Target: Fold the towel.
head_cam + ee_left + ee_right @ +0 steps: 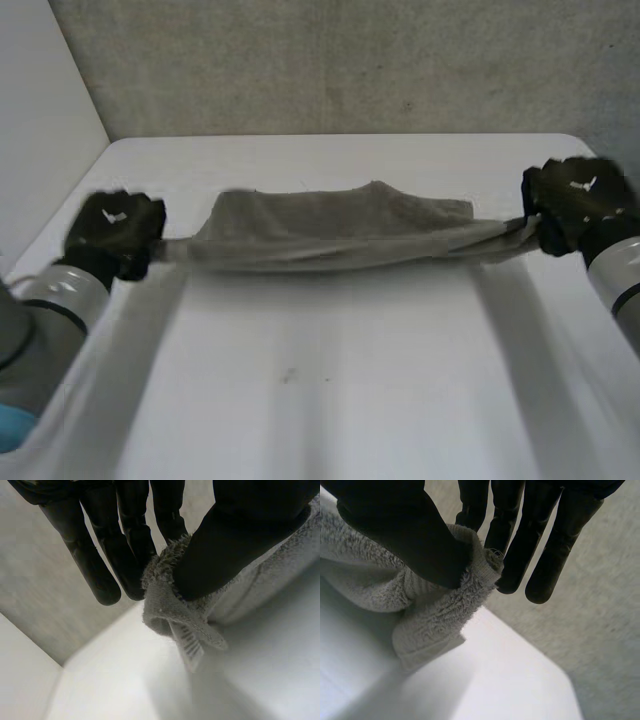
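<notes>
A grey towel (340, 232) hangs stretched between both hands above the white table (330, 400), sagging a little in the middle. My left hand (113, 232) pinches the towel's left end; in the left wrist view its thumb (235, 535) presses the towel corner (170, 610) with a white label against the fingers (127, 555). My right hand (575, 203) pinches the towel's right end; in the right wrist view the thumb (405, 535) clamps the towel corner (445, 615) against the straight fingers (520, 550).
A grey wall (350, 60) runs behind the table's far edge. A white panel (40, 120) stands along the left side. The table's right far corner (555, 680) lies beyond my right hand.
</notes>
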Robot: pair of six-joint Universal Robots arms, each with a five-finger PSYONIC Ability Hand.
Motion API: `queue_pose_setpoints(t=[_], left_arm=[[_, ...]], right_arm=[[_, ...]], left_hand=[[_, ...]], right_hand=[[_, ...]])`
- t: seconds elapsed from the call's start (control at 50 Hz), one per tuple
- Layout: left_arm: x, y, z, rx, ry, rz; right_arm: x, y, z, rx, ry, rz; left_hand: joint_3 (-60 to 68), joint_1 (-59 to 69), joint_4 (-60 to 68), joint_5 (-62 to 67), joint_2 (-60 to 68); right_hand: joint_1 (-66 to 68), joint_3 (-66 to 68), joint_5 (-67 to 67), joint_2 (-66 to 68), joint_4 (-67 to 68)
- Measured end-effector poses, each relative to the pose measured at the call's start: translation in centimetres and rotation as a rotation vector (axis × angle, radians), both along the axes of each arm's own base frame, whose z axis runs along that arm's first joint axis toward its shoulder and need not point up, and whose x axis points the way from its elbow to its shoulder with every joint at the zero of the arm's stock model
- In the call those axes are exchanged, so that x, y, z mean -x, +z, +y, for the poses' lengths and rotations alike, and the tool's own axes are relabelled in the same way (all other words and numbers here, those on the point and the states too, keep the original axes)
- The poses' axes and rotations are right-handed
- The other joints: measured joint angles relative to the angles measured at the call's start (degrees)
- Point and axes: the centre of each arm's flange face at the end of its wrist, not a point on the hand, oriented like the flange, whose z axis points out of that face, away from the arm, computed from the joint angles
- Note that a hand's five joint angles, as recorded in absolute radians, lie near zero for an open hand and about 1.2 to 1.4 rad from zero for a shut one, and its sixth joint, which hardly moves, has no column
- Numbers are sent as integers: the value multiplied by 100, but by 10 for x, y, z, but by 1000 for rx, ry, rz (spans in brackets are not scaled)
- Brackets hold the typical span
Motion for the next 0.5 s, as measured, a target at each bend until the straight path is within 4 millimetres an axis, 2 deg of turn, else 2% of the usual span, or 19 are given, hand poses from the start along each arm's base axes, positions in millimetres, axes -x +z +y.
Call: queue_pose_setpoints(t=[0.04,0.1,0.18,0.2,0.22,0.26,0.28,0.34,0.4,0.46,0.5], left_arm=[[-2,27,11,49,-1,11],[-3,50,20,87,-11,20],[-3,86,37,134,-56,30],[-3,86,37,134,-56,30],[-2,96,41,143,-76,32],[-1,101,42,147,-87,33],[-1,111,43,153,-105,34],[-1,119,40,153,-117,34],[0,119,34,135,-118,31],[1,111,24,96,-116,25],[3,91,7,17,-115,15]], right_arm=[[2,20,7,19,0,38],[4,38,14,29,-2,70],[10,74,29,41,-5,126],[10,74,29,41,-5,126],[11,86,34,47,-4,147],[11,91,36,48,-3,156],[12,102,40,55,-1,181],[12,110,43,55,7,228],[11,110,41,45,17,278],[10,101,34,16,29,331],[7,77,18,-52,50,409]], left_hand=[[1,21,0,38,1],[3,22,1,39,1],[4,23,1,39,2],[4,23,1,39,2],[4,25,1,39,2],[4,25,1,39,2],[4,27,2,39,2],[4,27,1,39,2],[4,27,1,39,2],[4,27,2,39,2],[4,27,2,39,2]], right_hand=[[0,0,0,0,0],[0,0,0,0,0],[0,0,0,0,0],[0,0,0,0,0],[0,0,0,0,0],[0,0,0,0,0],[0,0,0,0,0],[0,0,0,0,0],[0,0,0,0,0],[0,0,0,0,0],[0,0,0,0,0]])
